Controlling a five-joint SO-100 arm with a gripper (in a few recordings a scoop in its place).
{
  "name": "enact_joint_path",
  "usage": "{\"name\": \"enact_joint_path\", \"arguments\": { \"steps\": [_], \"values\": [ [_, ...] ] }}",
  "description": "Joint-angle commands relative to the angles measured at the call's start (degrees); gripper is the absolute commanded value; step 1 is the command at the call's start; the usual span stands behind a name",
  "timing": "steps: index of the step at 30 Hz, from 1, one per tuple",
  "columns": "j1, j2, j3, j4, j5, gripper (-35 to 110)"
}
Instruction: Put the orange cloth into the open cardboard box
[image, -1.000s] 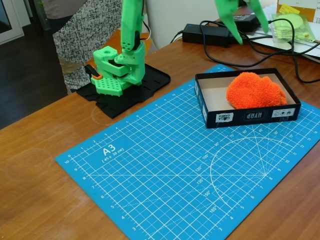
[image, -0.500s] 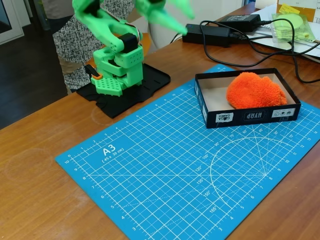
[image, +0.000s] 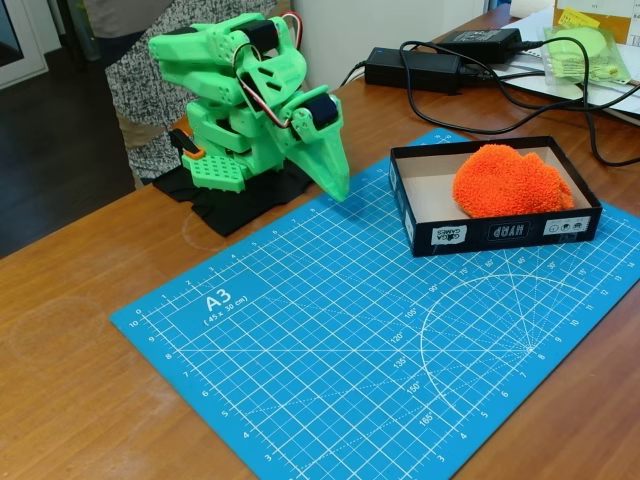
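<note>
The orange cloth, a fluffy bunched lump, lies inside the open cardboard box, toward its right half. The box is black outside with small white logos on its near side and sits at the blue mat's far right. The green arm is folded down over its base at the far left. My gripper points down at the mat's far edge, well left of the box, with its jaws together and nothing held.
A blue A3 cutting mat covers the wooden table. Black power bricks and cables lie behind the box, with a wrapped pale green cloth at the far right. A person stands behind the arm's black base plate.
The arm swung from above the box back to the left and folded down over its base. The gripper, open and raised earlier, is now low and shut. The cloth stayed in the box.
</note>
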Motion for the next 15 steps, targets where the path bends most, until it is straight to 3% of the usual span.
{"name": "enact_joint_path", "arguments": {
  "steps": [1, 15],
  "values": [
    [-0.35, 0.70, -0.09, 0.00, -1.58, 0],
    [0.62, 0.70, 0.00, -0.09, -0.53, 0]
  ]
}}
